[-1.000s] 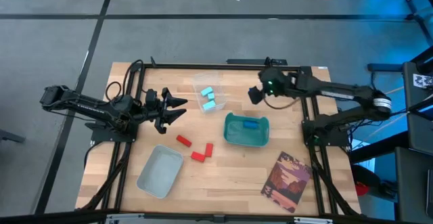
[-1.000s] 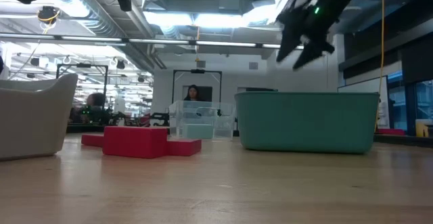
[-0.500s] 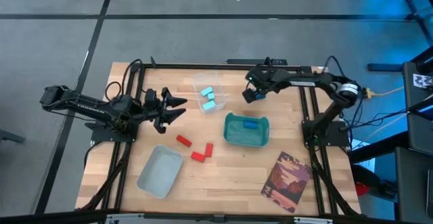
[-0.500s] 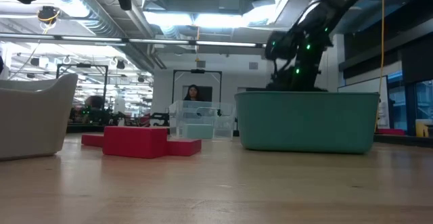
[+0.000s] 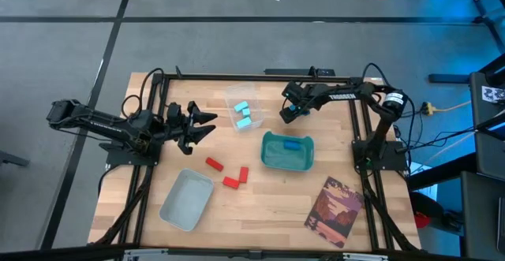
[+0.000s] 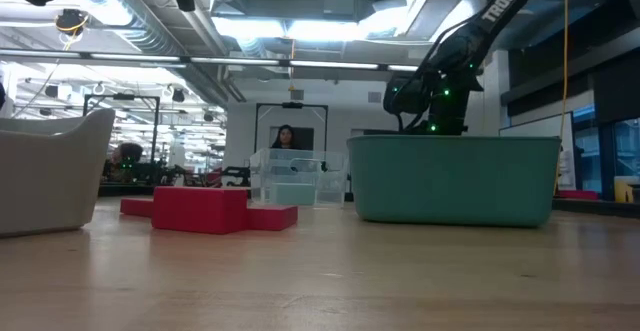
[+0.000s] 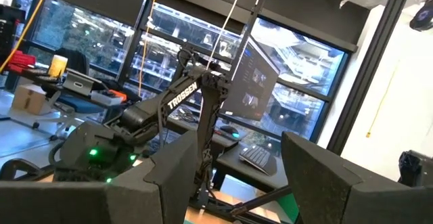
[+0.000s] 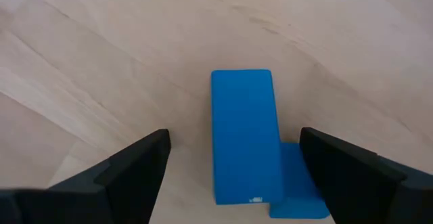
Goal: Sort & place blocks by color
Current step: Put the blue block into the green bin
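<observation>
With the right tool (image 5: 286, 113) spread wide near the tabletop's far edge, I'd drop straight down and straddle the upright dark blue block (image 8: 243, 135) squarely, minding the second blue block (image 8: 298, 183) touching it. Only the right wrist view shows those two clearly; from above the arm partly hides them. The left tool (image 5: 207, 124) waits partly spread, empty, near the left edge. Red blocks (image 5: 227, 173) lie mid-tabletop, cyan blocks (image 5: 244, 115) in the clear box (image 5: 233, 97), one blue block (image 5: 293, 144) in the teal bin (image 5: 270, 157).
</observation>
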Controlling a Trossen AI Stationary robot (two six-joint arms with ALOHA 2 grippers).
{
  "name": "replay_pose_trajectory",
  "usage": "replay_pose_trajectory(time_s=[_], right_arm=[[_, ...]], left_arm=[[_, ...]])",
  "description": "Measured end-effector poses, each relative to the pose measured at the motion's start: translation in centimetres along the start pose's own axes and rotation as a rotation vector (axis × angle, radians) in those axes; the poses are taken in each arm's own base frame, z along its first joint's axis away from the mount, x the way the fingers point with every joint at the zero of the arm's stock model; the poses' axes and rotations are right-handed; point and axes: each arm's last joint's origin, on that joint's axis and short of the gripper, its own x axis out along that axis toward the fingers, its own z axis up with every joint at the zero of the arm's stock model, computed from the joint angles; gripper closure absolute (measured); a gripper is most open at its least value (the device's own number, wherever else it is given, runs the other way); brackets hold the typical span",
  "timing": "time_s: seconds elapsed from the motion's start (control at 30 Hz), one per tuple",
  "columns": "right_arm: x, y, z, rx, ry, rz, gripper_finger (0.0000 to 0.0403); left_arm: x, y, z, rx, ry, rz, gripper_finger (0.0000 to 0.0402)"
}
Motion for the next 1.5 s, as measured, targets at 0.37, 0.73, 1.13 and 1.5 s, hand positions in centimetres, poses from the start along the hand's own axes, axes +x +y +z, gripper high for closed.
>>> replay_pose_trajectory(time_s=[0.37,0.73,1.13,1.5], right_arm=[[0.15,0.00,-0.09,0.003,0.006,-0.002,0.0085],[0.19,0.12,-0.13,0.025,0.010,0.010,0.0260],[0.23,0.11,-0.18,0.024,0.014,0.009,0.0266],[-0.38,0.11,-0.19,0.027,-0.001,0.020,0.0266]], left_arm=[[0.00,0.01,0.01,0.000,-0.001,0.001,0.0195],[0.00,0.01,0.01,0.000,-0.001,0.002,0.0195],[0.00,0.01,0.01,0.000,-0.001,0.002,0.0195],[0.00,0.01,0.00,0.001,-0.001,0.001,0.0195]])
